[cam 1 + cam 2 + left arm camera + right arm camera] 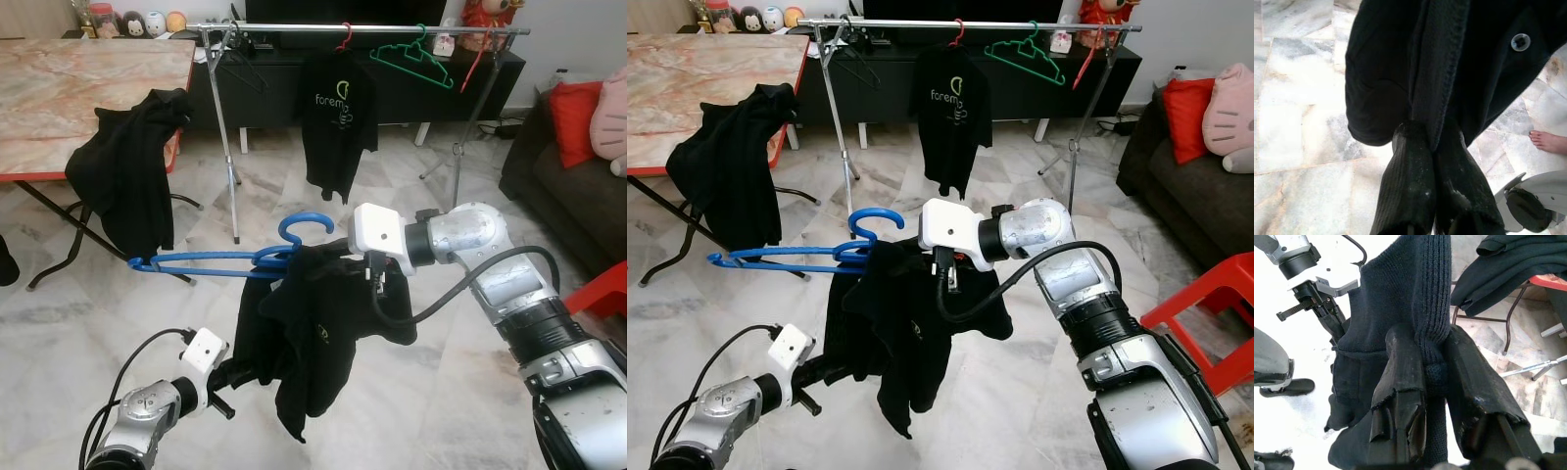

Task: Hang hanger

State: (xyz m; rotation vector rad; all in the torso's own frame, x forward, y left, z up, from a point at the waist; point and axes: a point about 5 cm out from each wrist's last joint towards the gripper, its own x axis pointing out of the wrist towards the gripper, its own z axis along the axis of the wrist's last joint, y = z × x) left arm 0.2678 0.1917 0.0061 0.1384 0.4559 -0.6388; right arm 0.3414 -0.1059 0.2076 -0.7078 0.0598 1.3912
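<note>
A blue hanger [225, 258] hangs level in mid-air with a black shirt [323, 323] bunched on its right end, hook up. My right gripper [1432, 345] is shut on the shirt's ribbed collar just beside the hook; the fabric hides whether it also pinches the hanger. My left gripper [1431, 134] is lower down, shut on the edge of the shirt's buttoned neck opening. Beyond them stands the metal clothes rail [362, 29], some way off.
On the rail hang a black T-shirt [338, 117], a green hanger [416, 57] and a red hanger [345, 39]. A folding table [88, 78] with a black garment [132, 166] stands left. Sofa [578, 186] and red stool [602, 289] stand right. A person's bare foot [1547, 142] is nearby.
</note>
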